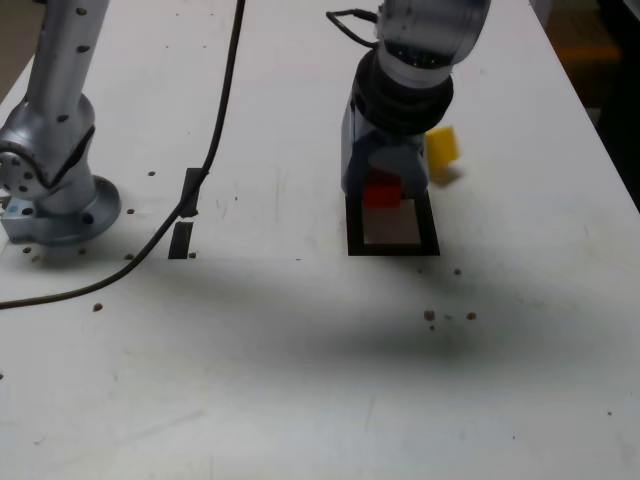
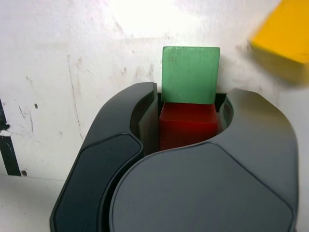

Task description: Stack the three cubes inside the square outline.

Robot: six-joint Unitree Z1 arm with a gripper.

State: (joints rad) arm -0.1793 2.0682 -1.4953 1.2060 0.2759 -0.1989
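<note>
1. Red cube (image 2: 187, 124) sits between the jaws of the gripper (image 2: 188, 128), which appear closed on its 2 sides; in the exterior view the red cube (image 1: 381, 191) hangs at the far edge of the square outline (image 1: 392, 248), and whether it touches the table cannot be told.
2. Green cube (image 2: 190, 73) lies just beyond the red one in the wrist view, touching or nearly touching it; the exterior view hides it behind the gripper (image 1: 383, 185), so whether it stands inside the outline cannot be told.
3. Yellow cube (image 1: 441, 145) is moving outside the outline, on the exterior view's right, near the gripper; it is blurred in both views.
4. Progress, as a judgement: no stack is visible. 1 cube is in hand at the outline, and 2 remain to be dealt with.
5. Materials: the cubes look like painted blocks with matte, faintly scuffed faces and square edges. The outline is flat black tape around a pale centre. The white table (image 1: 300, 400) is scratched and speckled.
</note>
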